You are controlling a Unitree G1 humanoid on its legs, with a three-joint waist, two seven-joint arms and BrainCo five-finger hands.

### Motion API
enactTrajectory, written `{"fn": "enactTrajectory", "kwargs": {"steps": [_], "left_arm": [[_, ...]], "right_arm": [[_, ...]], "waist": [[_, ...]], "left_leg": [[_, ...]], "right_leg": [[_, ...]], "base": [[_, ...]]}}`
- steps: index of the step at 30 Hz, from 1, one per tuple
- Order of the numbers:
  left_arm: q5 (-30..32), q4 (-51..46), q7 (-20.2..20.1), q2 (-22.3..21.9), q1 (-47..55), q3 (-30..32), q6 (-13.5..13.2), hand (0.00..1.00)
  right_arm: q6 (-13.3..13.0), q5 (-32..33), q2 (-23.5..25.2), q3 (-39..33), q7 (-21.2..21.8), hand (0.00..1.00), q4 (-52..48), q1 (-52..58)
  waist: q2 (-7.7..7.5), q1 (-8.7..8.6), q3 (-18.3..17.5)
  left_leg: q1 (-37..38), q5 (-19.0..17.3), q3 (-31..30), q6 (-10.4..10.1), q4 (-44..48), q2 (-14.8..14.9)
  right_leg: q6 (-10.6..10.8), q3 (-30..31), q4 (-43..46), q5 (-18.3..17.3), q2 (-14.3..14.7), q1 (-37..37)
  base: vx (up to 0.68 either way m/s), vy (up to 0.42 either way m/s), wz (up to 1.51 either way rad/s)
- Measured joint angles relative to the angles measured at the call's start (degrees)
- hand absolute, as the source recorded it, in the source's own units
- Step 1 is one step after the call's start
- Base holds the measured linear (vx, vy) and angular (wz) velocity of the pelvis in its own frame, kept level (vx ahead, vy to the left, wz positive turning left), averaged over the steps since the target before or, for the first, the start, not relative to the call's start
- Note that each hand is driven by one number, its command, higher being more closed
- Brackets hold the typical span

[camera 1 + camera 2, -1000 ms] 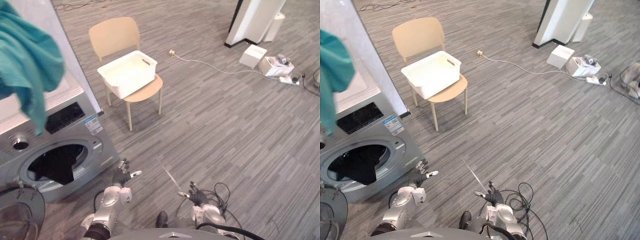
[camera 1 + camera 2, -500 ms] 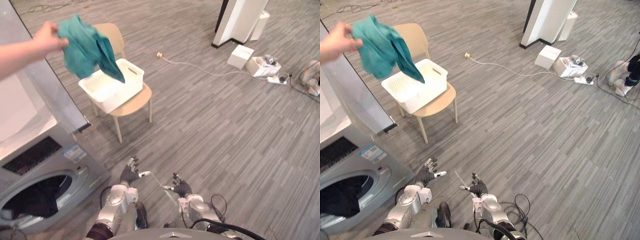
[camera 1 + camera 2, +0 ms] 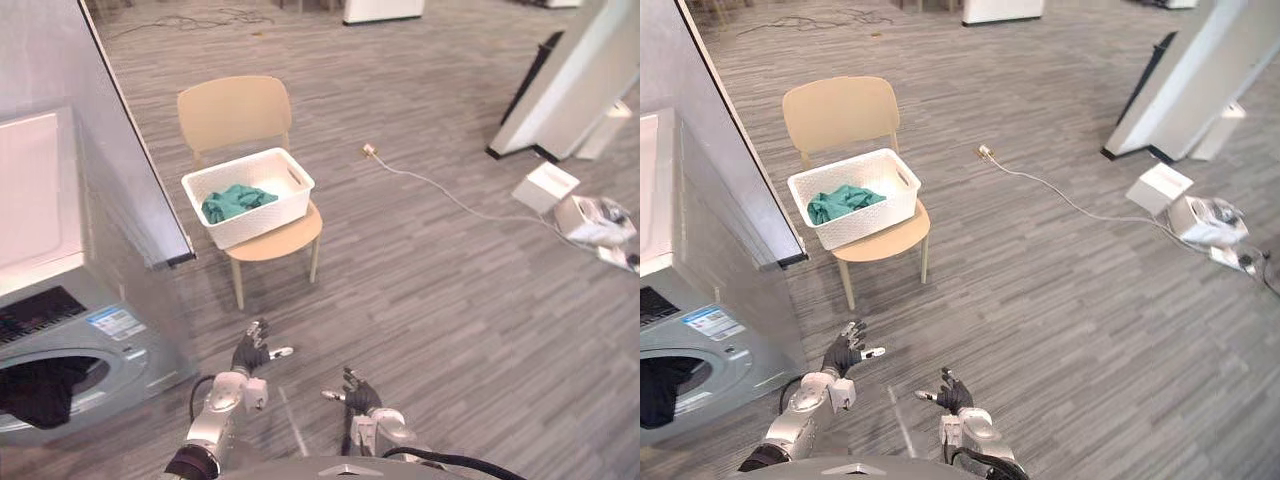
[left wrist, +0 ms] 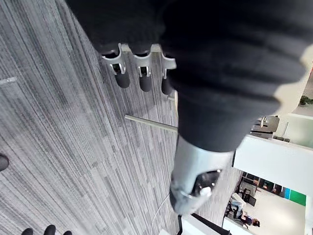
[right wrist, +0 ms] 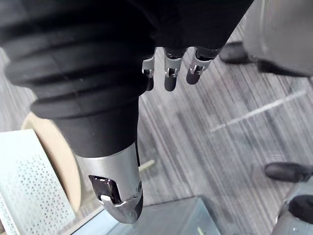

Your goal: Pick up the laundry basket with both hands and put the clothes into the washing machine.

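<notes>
A white laundry basket (image 3: 266, 220) with dotted, perforated walls holds teal clothes (image 3: 237, 200) on a pale tan chair (image 3: 235, 115). Around the chair, the floor (image 3: 450, 290) is streaky grey planks. Left of the chair, a silver-grey washing machine (image 3: 75, 335) shows black fabric (image 3: 40, 388).

Cloth (image 3: 236, 200) in basket (image 3: 262, 214) on chair (image 3: 284, 240)

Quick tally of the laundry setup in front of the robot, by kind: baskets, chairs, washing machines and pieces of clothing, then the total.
Laundry basket: 1
Chair: 1
Washing machine: 1
Garments: 2, a teal garment in the basket and a dark garment at the machine's drum opening
Total: 5
</notes>
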Motion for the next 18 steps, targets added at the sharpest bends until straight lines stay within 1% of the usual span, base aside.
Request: {"fn": "enactTrajectory", "kwargs": {"steps": [1,2,3,4,5,6,7,8,9,10,11,12,13,14,15,16,17,18], "left_arm": [[0.0,0.1,0.0,-0.9,0.0,0.1,0.0,0.0],[0.0,0.1,0.0,-1.2,0.0,0.2,0.0,0.0],[-0.1,0.1,0.0,-1.5,-0.1,0.5,-0.1,0.0],[-0.2,0.1,0.0,-1.8,-0.1,1.8,-0.1,0.0],[-0.6,0.1,0.0,-2.2,0.1,3.6,-0.2,0.0],[-1.2,0.0,0.2,-2.2,0.5,5.1,-0.2,0.0],[-1.3,-0.4,0.6,-2.2,1.4,6.6,-0.2,0.0],[-1.3,-2.4,1.3,-1.9,3.2,7.3,-0.2,0.0],[-1.3,-3.5,1.4,-1.7,3.8,7.3,-0.3,0.0],[-1.3,-5.2,1.5,-1.5,4.7,7.6,-0.4,0.0],[-1.3,-6.1,1.5,-1.6,5.2,8.3,-0.5,0.0],[-1.3,-7.1,1.5,-1.7,5.6,9.2,-0.8,0.0],[-1.2,-7.1,1.5,-1.5,5.7,9.8,-1.3,0.0],[-1.2,-7.1,1.5,-1.6,5.7,10.8,-1.3,0.0],[-1.2,-7.0,1.5,-1.5,5.7,11.2,-1.3,0.0],[-1.2,-7.0,1.5,-1.4,5.9,11.7,-1.3,0.0],[-1.2,-6.9,1.5,-1.3,6.0,11.7,-1.3,0.0],[-1.1,-6.9,1.4,-1.3,6.6,11.6,-1.3,0.0]], "right_arm": [[0.0,0.0,-1.2,-0.2,0.0,0.0,-0.2,0.0],[0.0,0.0,-1.5,-0.4,0.0,0.0,-0.2,-0.1],[0.0,0.0,-1.7,-0.7,-0.1,0.0,-0.5,0.3],[0.0,0.1,-1.5,-0.8,0.0,0.0,-0.7,0.9],[0.0,0.1,-1.4,-0.9,0.0,0.0,-1.1,1.1],[0.0,0.2,-1.1,-1.1,0.1,0.0,-1.3,1.2],[0.0,0.7,-0.8,-1.5,0.1,0.0,-2.1,1.7],[-0.2,2.3,-0.8,-2.8,-0.1,0.0,-5.0,3.0],[-0.2,2.6,-0.8,-4.0,-0.2,0.0,-6.3,3.3],[-0.2,2.7,-0.8,-6.1,-0.7,0.0,-8.9,3.3],[-0.3,2.8,-0.7,-7.9,-0.8,0.0,-11.2,3.3],[-0.6,2.9,-0.9,-9.3,-1.0,0.0,-13.5,3.0],[-1.4,3.0,-1.3,-10.8,-1.5,0.0,-16.1,2.2],[-1.5,3.0,-2.0,-11.7,-2.0,0.0,-18.0,0.6],[-1.5,2.9,-2.3,-12.4,-2.3,0.0,-19.0,-0.4],[-1.8,2.7,-3.0,-13.4,-3.3,0.0,-20.1,-3.0],[-1.9,2.7,-3.1,-13.7,-3.5,0.0,-20.3,-3.6],[-2.7,2.4,-4.0,-15.2,-4.5,0.0,-21.5,-6.2]], "waist": [[2.35,-0.05,-0.8],[3.05,-0.1,-1.2],[3.86,-0.44,-1.7],[3.69,-0.79,-1.6],[3.11,-0.71,-1.2],[2.67,-0.3,-0.7],[2.47,0.64,-0.4],[2.06,1.08,-0.2],[1.82,1.13,-0.1],[1.87,1.32,-0.1],[1.85,1.36,-0.1],[1.81,1.31,-0.1],[1.71,1.4,-0.1],[1.51,1.52,0.1],[1.25,1.54,0.3],[0.51,1.68,0.8],[0.41,1.69,0.9],[0.29,2.18,1.0]], "left_leg": [[0.8,0.7,-1.0,-0.6,-1.3,3.1],[1.1,1.6,-1.5,-0.9,-1.6,4.3],[0.8,3.2,-2.7,-1.4,0.5,5.8],[-1.8,4.0,-4.0,-0.4,6.2,6.4],[-5.1,5.7,-4.2,2.1,13.7,7.0],[-7.9,8.4,-3.2,5.0,20.8,7.9],[-10.6,9.1,-1.4,6.1,28.0,9.3],[-12.9,8.7,3.0,7.6,34.3,10.1],[-13.6,8.2,5.7,8.5,35.8,10.4],[-14.6,6.9,11.9,10.3,37.1,10.5],[-15.1,6.0,16.2,11.0,36.5,10.4],[-15.2,5.0,19.4,10.6,34.7,9.8],[-15.3,3.8,22.3,10.1,30.8,8.0],[-15.9,2.7,23.4,9.9,26.5,5.6],[-16.7,2.6,23.4,9.6,24.2,4.1],[-18.0,2.9,23.6,9.3,19.5,1.2],[-18.3,3.3,23.7,9.2,17.9,0.5],[-18.7,7.1,24.1,8.7,9.1,-2.2]], "right_leg": [[-1.9,-1.8,1.3,-1.9,2.7,0.0],[-2.6,-2.6,2.0,-3.0,3.7,0.1],[-3.9,-4.1,3.6,-5.2,4.9,0.6],[-4.9,-5.3,3.7,-6.4,5.5,1.8],[-5.8,-6.1,3.2,-7.0,6.1,3.5],[-6.7,-6.5,2.2,-7.4,7.0,5.7],[-7.9,-7.2,0.9,-7.1,7.8,8.0],[-8.5,-7.7,-1.0,-7.3,8.5,10.6],[-8.6,-8.0,-1.9,-7.3,8.5,11.6],[-8.6,-8.6,-4.1,-7.1,8.3,13.7],[-8.5,-9.5,-5.7,-6.9,8.1,15.1],[-8.4,-10.6,-6.9,-6.7,7.7,16.2],[-8.3,-12.0,-7.4,-6.7,6.9,16.8],[-8.2,-13.3,-8.3,-6.6,5.7,17.3],[-8.1,-14.2,-8.7,-6.6,5.0,17.5],[-7.6,-15.8,-9.3,-6.6,3.1,18.1],[-7.2,-16.3,-9.4,-6.7,2.7,18.3],[-5.2,-18.3,-10.0,-7.3,1.1,19.4]], "base": [[0.21,-0.333,0.19],[0.36,-0.446,0.28],[0.31,-0.36,0.41],[0.34,-0.435,0.46],[0.19,-0.292,0.31],[0.23,-0.342,0.07],[0.28,-0.32,0.0],[0.28,-0.278,0.02],[0.29,-0.19,0.21],[0.2,-0.078,0.35],[0.2,-0.058,0.51],[0.2,-0.014,0.67],[0.29,0.025,0.79],[0.28,0.05,0.74],[0.25,0.085,0.75],[0.15,0.08,0.56],[0.18,0.115,0.77],[0.22,0.153,0.71]]}}
